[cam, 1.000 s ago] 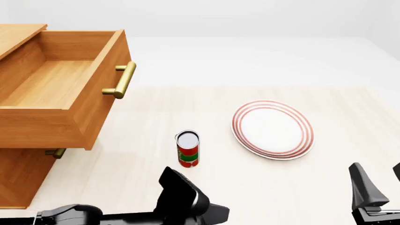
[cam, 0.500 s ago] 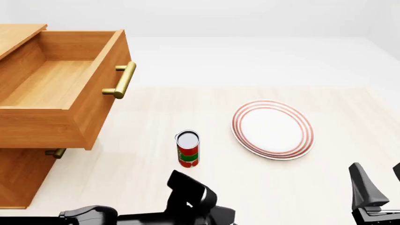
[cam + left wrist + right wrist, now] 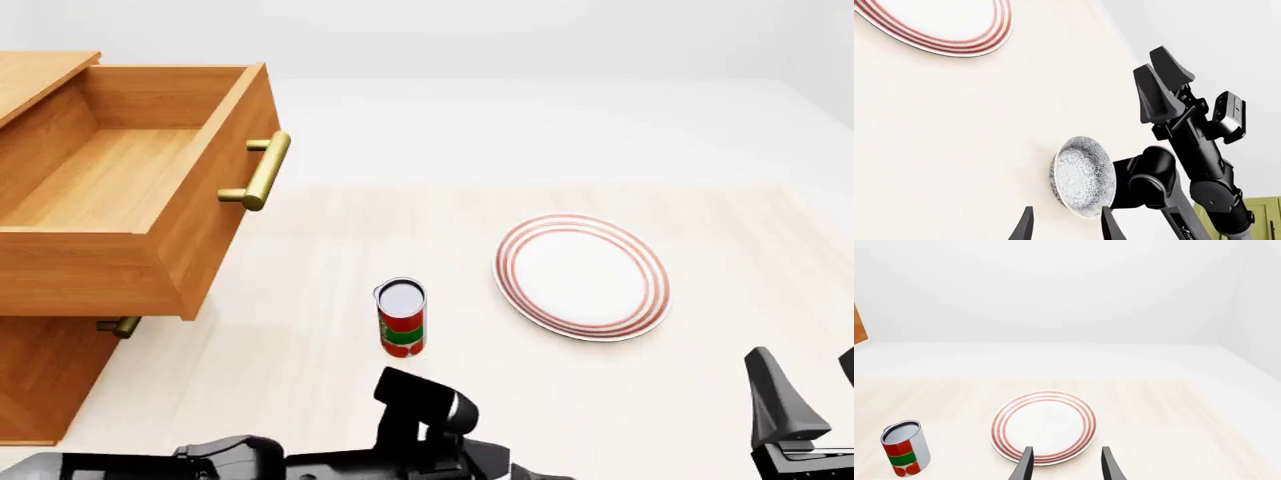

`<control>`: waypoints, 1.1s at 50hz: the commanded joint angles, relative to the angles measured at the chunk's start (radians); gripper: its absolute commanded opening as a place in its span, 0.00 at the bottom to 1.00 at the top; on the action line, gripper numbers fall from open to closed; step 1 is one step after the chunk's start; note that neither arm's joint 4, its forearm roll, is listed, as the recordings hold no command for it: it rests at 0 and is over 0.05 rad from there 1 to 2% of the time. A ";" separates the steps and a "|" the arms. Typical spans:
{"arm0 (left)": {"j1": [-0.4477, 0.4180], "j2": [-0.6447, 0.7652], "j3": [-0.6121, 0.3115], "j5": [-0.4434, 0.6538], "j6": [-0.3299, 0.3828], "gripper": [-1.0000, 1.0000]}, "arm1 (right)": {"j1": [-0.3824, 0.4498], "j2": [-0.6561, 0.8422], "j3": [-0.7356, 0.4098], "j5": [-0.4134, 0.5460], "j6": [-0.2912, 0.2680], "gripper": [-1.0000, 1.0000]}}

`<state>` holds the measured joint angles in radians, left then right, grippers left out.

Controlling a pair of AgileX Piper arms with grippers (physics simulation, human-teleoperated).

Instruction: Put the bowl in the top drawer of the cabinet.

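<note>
The bowl (image 3: 1084, 177), white with a dense grey-blue pattern, sits on the table in the left wrist view, just beyond my left gripper (image 3: 1066, 227). That gripper is open and holds nothing. The front view does not show the bowl; only my left arm (image 3: 420, 410) shows there, low at the near edge. The top drawer (image 3: 120, 185) of the cabinet (image 3: 40, 370) is pulled out at the far left, open and empty, with its brass handle (image 3: 260, 170) on the front. My right gripper (image 3: 811, 385) stands open at the near right, also seen as right gripper (image 3: 1066, 467) facing the plate.
A white plate with red rings (image 3: 582, 275) lies right of centre. A red and green can (image 3: 400, 318) stands upright between the plate and the cabinet. The lower drawer's small brass handle (image 3: 118, 326) shows under the open drawer. The right arm (image 3: 1187, 140) stands close beside the bowl.
My left arm has swung to the right along the near edge and dropped lower in the front view. The right arm, drawer, can and plate have not moved.
</note>
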<state>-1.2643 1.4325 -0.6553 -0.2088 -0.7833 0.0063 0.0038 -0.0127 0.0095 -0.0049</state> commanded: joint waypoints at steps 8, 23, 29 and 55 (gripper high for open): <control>0.002 0.082 -0.027 -0.023 -0.027 1.00 | 0.000 0.000 0.000 0.000 0.000 1.00; -0.003 0.115 -0.040 -0.022 -0.039 1.00 | 0.000 0.000 0.000 0.000 0.000 1.00; -0.005 0.129 -0.038 -0.033 -0.051 1.00 | 0.000 0.000 0.000 0.000 0.000 1.00; -0.020 0.217 -0.067 -0.071 -0.081 1.00 | 0.000 0.000 0.000 0.000 0.000 1.00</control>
<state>-1.2795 1.6158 -0.7105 -0.2660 -0.8552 0.0062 0.0038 -0.0127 0.0095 -0.0050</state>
